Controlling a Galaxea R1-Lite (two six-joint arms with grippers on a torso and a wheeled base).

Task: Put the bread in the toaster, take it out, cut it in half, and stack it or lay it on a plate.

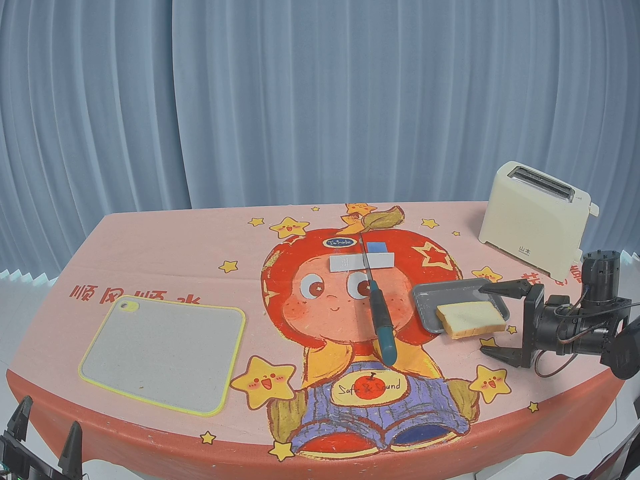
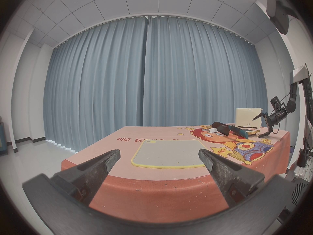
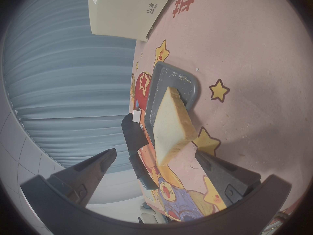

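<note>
A slice of bread (image 1: 471, 318) (image 3: 171, 126) lies on a grey tray (image 1: 433, 293) (image 3: 169, 79) at the right of the table, one end hanging over the tray's near rim. The cream toaster (image 1: 535, 218) (image 3: 130, 10) stands behind it at the far right. My right gripper (image 1: 501, 321) (image 3: 153, 162) is open, turned sideways just right of the bread, fingers spread on either side of it without touching. A knife (image 1: 379, 305) (image 3: 137, 147) with a teal handle lies mid-table. My left gripper (image 1: 43, 428) (image 2: 159, 162) hangs open just in front of the table's front left edge, a little above the table top's height.
A grey cutting board (image 1: 163, 351) (image 2: 169, 152) with a yellow rim lies at the front left. A small white strip (image 1: 361, 262) and a blue tag sit by the knife's blade. The cloth drops off at the table's near edge, close to both grippers.
</note>
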